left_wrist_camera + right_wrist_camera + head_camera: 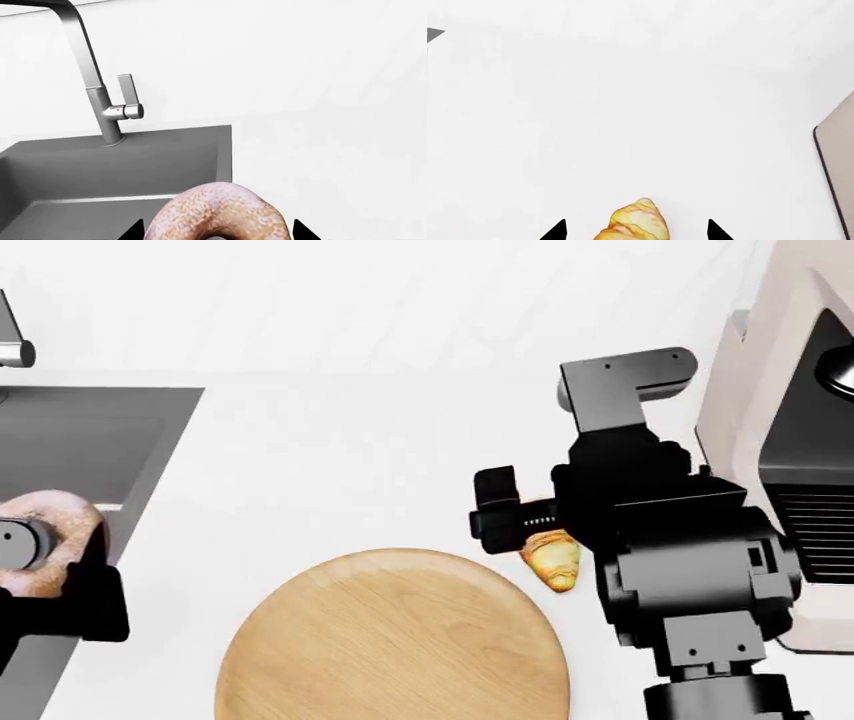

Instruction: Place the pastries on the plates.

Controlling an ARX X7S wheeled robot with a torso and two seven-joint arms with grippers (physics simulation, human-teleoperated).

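Note:
The pinkish-beige doughnut (213, 210) sits between the fingertips of my left gripper (218, 231), which is shut on it; it is tilted so that its hole shows. In the head view it (47, 530) is at the far left with my left gripper (47, 570), over the sink's right edge. The golden-brown croissant (637, 222) lies on the white counter between the spread fingertips of my right gripper (635, 231), with gaps on both sides. In the head view it (557, 565) pokes out under my right gripper (527, 525). No white plate is in view.
A grey sink (100, 165) with a steel faucet (100, 100) is at the left. A round wooden board (394, 640) lies front centre, just left of the croissant. A beige appliance (787, 390) stands at the right edge.

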